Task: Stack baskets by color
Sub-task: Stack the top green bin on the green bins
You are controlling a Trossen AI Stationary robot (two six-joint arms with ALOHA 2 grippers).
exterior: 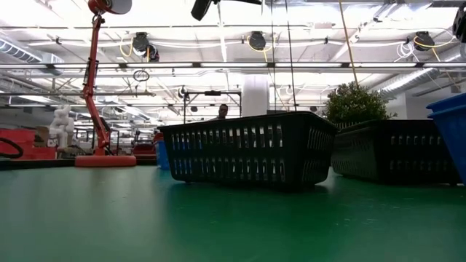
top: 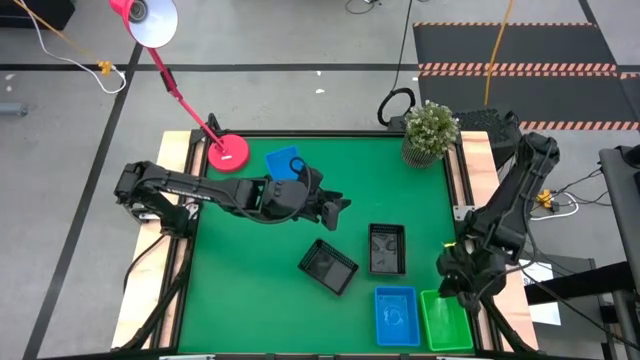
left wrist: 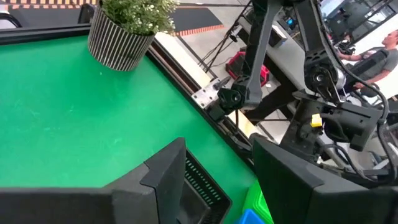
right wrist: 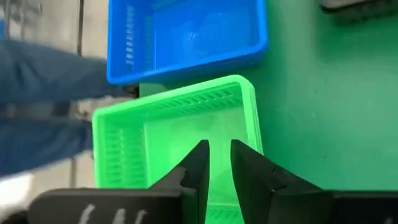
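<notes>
No readable text, label, brand, number or sign anywhere in view.

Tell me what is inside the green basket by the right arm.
The green basket looks empty: only its own floor shows. The right hand hovers over it, narrowly parted, hiding part of the floor. Whether more green baskets are nested beneath cannot be seen.

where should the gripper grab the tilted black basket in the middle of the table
Grip one long wall of the tilted black basket from straight above, one finger inside, one outside. It sits open side up, its thin mesh walls stand free of the other black basket, and the rim is clear.
</notes>
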